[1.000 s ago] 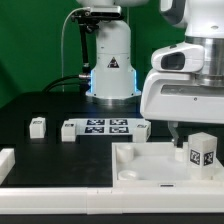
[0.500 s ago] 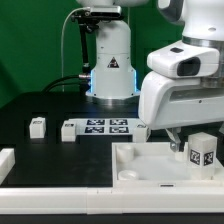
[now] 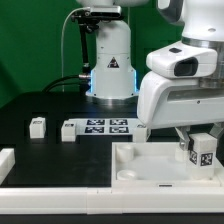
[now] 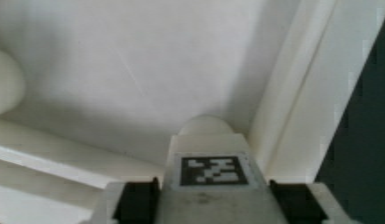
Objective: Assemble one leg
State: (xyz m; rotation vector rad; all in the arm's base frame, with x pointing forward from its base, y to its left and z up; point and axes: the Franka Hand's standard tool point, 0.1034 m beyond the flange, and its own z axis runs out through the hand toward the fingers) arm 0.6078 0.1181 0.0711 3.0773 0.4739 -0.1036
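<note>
Tool point(image 3: 201, 155) is clamped on the leg point(image 3: 203, 150), fingers either side, holding it upright with its long axis vertical, directly over the white square panel point(image 3: 150, 160) at the exterior view's right.

You have one leg point(image 3: 203, 151), a small chunky white block, upright at the exterior view's right over the large white panel, its black-and-white marker facing the camera; the wrist view shows that marker on its face point(image 4: 214, 169)
</note>
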